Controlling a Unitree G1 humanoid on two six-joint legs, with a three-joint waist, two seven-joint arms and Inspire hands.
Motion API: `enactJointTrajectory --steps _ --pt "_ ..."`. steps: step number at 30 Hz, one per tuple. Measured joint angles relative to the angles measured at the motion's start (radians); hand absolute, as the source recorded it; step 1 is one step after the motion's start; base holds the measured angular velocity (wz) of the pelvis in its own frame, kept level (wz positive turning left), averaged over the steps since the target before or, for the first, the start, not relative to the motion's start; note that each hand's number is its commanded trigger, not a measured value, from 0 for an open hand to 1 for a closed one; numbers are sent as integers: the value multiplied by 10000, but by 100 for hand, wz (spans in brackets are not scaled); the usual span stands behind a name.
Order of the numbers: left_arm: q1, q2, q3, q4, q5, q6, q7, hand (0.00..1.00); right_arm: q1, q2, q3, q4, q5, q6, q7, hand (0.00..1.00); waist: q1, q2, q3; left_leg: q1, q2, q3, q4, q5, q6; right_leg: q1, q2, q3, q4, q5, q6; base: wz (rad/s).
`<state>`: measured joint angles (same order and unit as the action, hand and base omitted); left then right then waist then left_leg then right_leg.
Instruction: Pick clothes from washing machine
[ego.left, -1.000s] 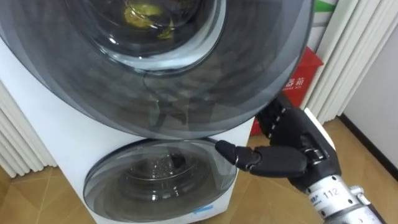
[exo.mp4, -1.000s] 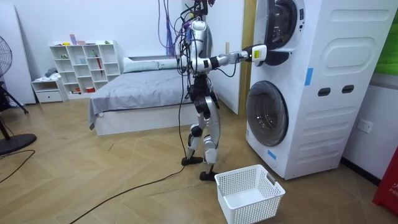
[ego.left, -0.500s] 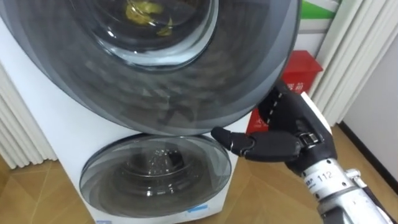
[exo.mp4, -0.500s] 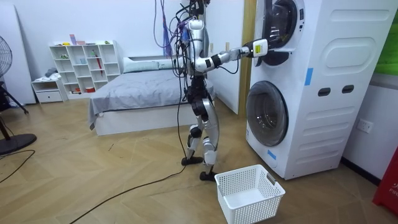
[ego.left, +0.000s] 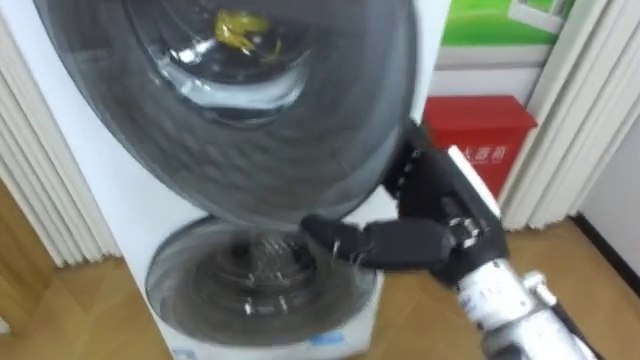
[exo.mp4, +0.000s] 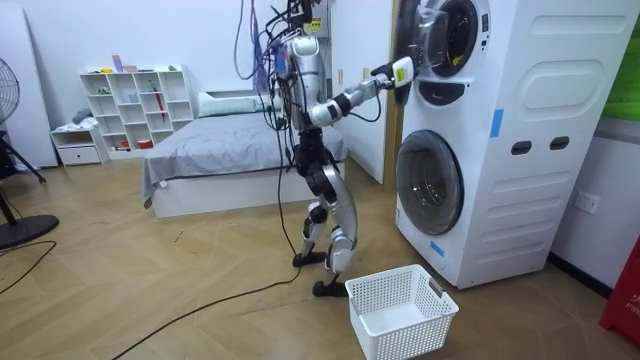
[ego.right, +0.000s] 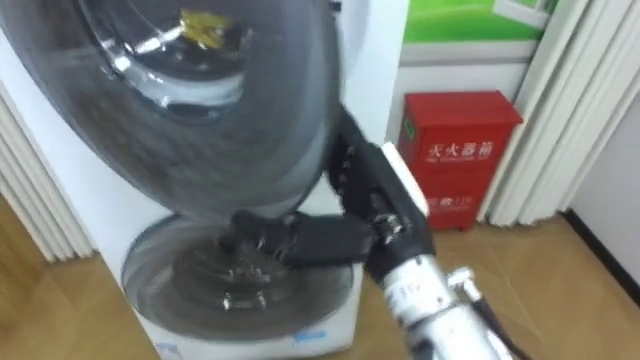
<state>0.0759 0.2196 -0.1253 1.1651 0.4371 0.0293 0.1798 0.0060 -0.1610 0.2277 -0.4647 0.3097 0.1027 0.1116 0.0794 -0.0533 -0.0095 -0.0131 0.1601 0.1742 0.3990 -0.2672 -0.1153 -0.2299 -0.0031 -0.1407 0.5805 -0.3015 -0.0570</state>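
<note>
right hand (ego.left: 432, 215): at rim of upper door (ego.left: 250, 140); grip cannot tell (rim hides it)
yellow cloth (ego.left: 240, 30): up-left of hand, behind door glass
next: probably swing door clear first

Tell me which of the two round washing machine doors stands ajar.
The upper dark glass round door: it juts out from the white machine's front, with the right hand at its rim. The lower round door sits shut, flush.
</note>
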Motion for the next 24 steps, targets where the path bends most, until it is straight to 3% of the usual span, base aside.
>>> enactJointTrajectory --steps 1,3,4,5,6,8,12,16,19,21,22,24 --pt "111 -40 -4 -24 -38 -5 -111 0 -109 -29 237 13 -1 50 176 0 171 158 -90 40 -29 18 -141 32 47 244 -29 -247 -411 -28 -51 0" --pt "126 66 82 -24 -26 69 -165 0 -250 -55 755 -6 -36 54 621 0 350 108 -52 55 -270 19 -615 75 35 631 -199 -725 -1065 177 50 6" --pt "162 70 203 -23 24 96 -164 0 -290 -142 1029 -172 -52 19 978 0 401 115 -45 68 -382 14 -812 221 155 918 -228 -1113 -1498 552 15 16" --pt "221 62 273 -19 41 132 -178 0 -264 -319 1099 -256 -40 -52 1372 0 328 91 -40 95 -488 -47 -984 470 364 1088 -202 -1382 -1693 627 -110 18" --pt "203 55 279 -24 56 136 -182 0 -265 -412 1140 -259 -41 -122 1506 0 335 81 -59 93 -562 -123 -1049 669 388 1127 -200 -1469 -1730 626 -114 24" --pt "23 45 396 -65 79 131 -185 0 -288 -378 1216 -308 -64 -380 1811 0 390 -221 -49 118 -681 -303 -1352 1238 371 1364 -163 -1734 -2050 657 -137 43" --pt "-4 -118 396 -259 72 76 -211 0 -750 -371 1965 -480 -96 -413 2562 0 679 -326 -33 199 -642 -504 -1544 1256 373 1906 62 -2079 -2777 808 -159 34" --pt "-15 -98 401 -261 34 71 -306 0 -1442 -256 2671 -567 33 -538 3320 0 1032 -313 -25 138 -708 -718 -1664 1244 391 2096 57 -2326 -3117 843 -109 29" --pt "-12 -34 438 -258 7 76 -513 0 -1566 -243 2813 -567 64 -665 3739 0 1511 -336 -19 219 -820 -786 -1847 1226 433 2216 18 -2391 -3317 856 -98 18" --pt "14 17 435 -253 -132 77 -587 0 -1571 -246 2971 -560 64 -665 3968 0 1626 -327 -12 267 -874 -937 -1940 1197 482 2336 8 -2465 -3484 870 -122 19" --pt "9 61 436 -247 -188 76 -584 0 -1574 -247 3012 -560 65 -665 4137 0 1687 -357 6 284 -877 -981 -1967 1190 491 2425 8 -2451 -3586 911 -192 25" --pt "10 97 435 -244 -447 84 -574 0 -1629 -260 3007 -555 61 -664 4209 0 1729 -433 90 397 -1027 -1106 -2056 1172 517 2585 8 -2311 -3740 1016 -539 29"
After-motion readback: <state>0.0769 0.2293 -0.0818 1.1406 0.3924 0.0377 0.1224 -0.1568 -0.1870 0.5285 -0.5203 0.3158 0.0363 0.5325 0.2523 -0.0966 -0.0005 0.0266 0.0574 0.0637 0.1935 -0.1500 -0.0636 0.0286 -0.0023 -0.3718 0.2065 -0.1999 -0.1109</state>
